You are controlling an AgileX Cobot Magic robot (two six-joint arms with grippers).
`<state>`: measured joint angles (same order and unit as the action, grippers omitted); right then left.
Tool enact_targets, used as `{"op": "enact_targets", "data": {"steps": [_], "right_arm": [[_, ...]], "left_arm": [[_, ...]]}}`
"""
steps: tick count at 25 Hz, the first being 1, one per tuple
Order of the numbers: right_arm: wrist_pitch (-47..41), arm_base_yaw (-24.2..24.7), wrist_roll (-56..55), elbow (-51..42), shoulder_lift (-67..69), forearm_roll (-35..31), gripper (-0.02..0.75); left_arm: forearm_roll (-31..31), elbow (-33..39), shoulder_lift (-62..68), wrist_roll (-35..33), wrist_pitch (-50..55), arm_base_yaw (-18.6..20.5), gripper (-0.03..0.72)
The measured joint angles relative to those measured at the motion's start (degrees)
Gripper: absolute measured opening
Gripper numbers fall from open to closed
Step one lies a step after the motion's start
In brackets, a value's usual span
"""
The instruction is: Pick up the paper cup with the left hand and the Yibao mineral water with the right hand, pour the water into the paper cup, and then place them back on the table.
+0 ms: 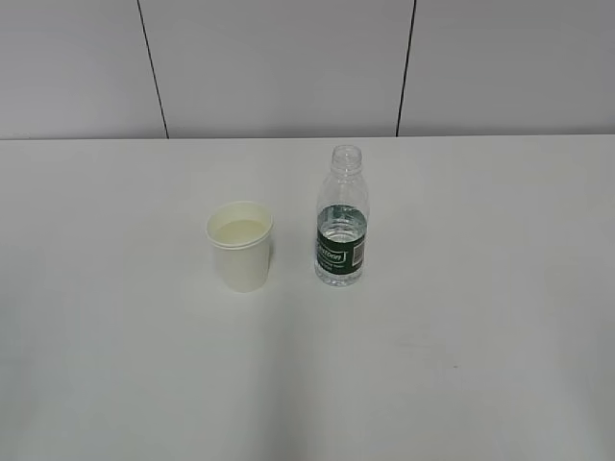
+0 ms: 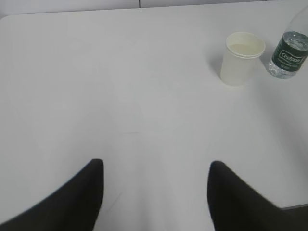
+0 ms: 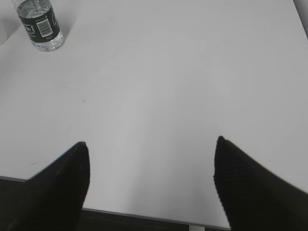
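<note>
The paper cup (image 1: 240, 246) stands upright on the white table (image 1: 461, 346), and the Yibao mineral water bottle (image 1: 342, 219) stands upright just to its right, uncapped, with some water in it. Neither arm shows in the exterior view. In the left wrist view the cup (image 2: 242, 58) and bottle (image 2: 289, 55) are at the far upper right; my left gripper (image 2: 156, 166) is open and empty, well short of them. In the right wrist view the bottle (image 3: 40, 26) is at the upper left; my right gripper (image 3: 151, 143) is open and empty, near the table's front edge.
A grey panelled wall (image 1: 288, 67) runs behind the table. The table's front edge (image 3: 144, 214) lies below the right gripper, with dark floor beyond. The table's far left corner (image 2: 7, 19) shows in the left wrist view.
</note>
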<state>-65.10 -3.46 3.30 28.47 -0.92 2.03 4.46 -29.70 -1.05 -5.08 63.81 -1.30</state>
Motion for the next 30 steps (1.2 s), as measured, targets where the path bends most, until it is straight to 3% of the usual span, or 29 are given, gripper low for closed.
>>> {"op": "enact_targets", "data": {"steps": [30], "right_arm": [[0.0, 0.0, 0.0, 0.0, 0.0, 0.0, 0.592]], "left_arm": [[0.0, 0.0, 0.0, 0.0, 0.0, 0.0, 0.465]]}}
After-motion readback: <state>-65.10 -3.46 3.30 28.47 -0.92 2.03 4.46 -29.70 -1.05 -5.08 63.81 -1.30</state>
